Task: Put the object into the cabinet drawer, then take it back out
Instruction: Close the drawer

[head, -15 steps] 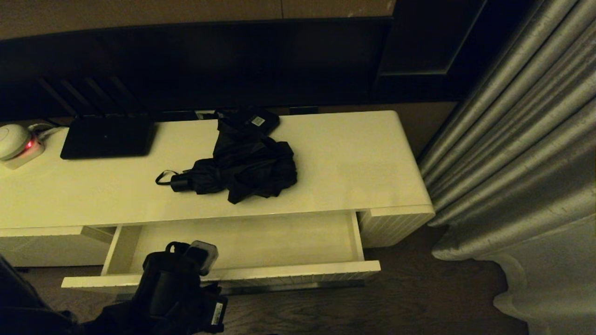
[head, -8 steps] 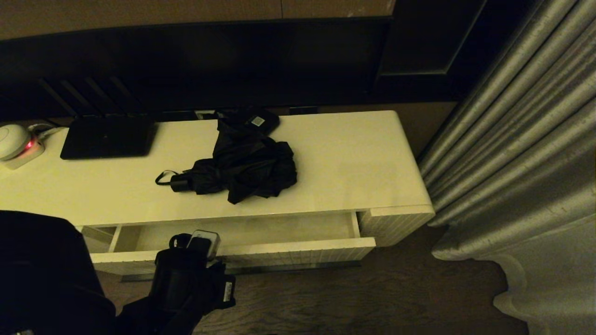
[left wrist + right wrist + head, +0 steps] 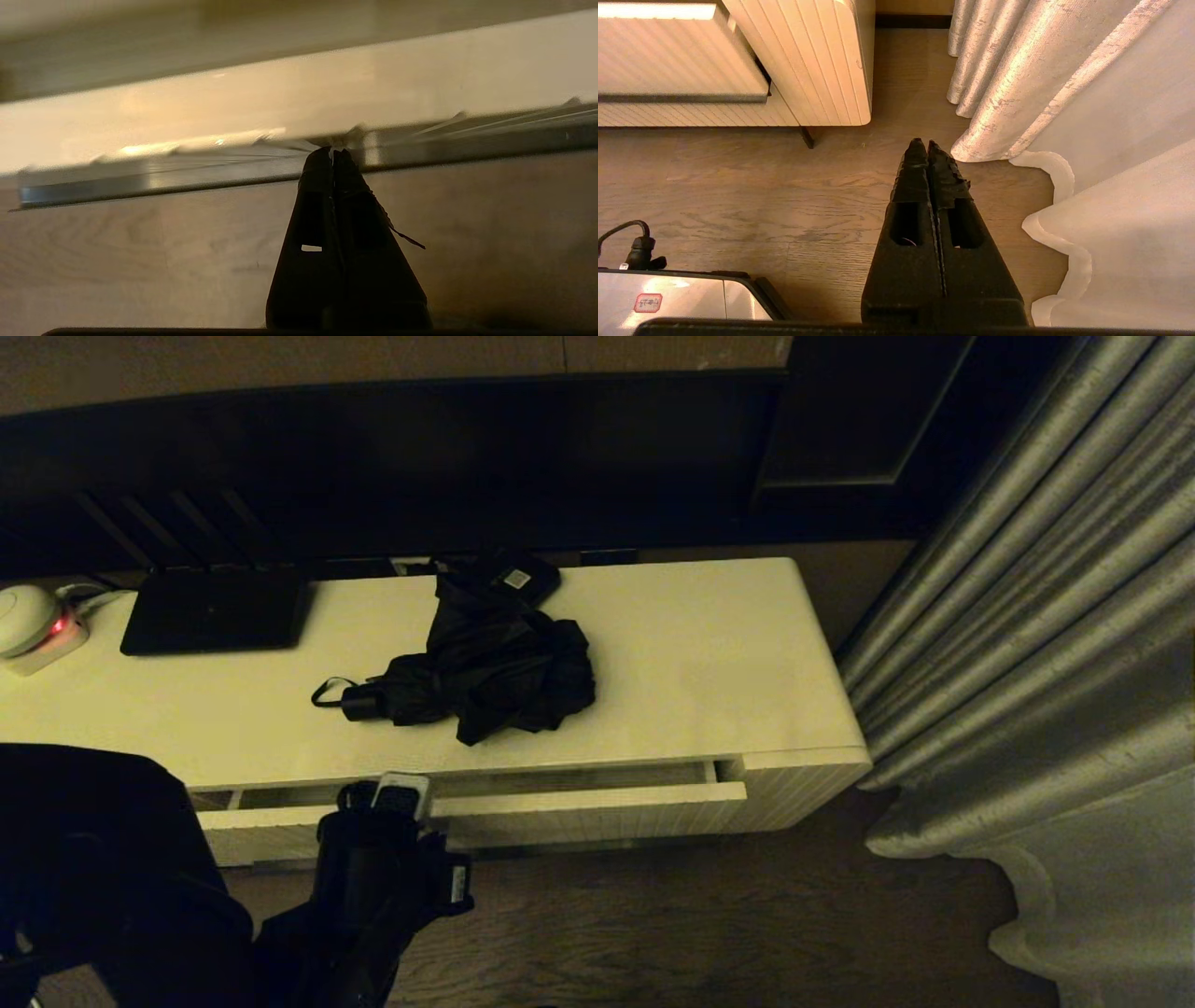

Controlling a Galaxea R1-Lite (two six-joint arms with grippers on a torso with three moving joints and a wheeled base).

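The object, a black compact umbrella with rumpled fabric and a wrist loop, lies on top of the cream cabinet, near its middle. Below it the cabinet drawer stands almost pushed in, leaving only a narrow slit. My left gripper is shut and empty. Its tips press against the dark strip along the lower edge of the drawer front. In the head view the left wrist sits at the drawer's left part. My right gripper hangs shut and empty over the wooden floor, right of the cabinet.
A flat black router, a small black box and a white device with a red light stand at the back of the cabinet top. Grey curtains hang close on the right. My base is near the floor.
The drawer has slid from wide open to nearly shut. My left gripper moved toward the cabinet with the drawer front, staying shut. The umbrella has not moved.
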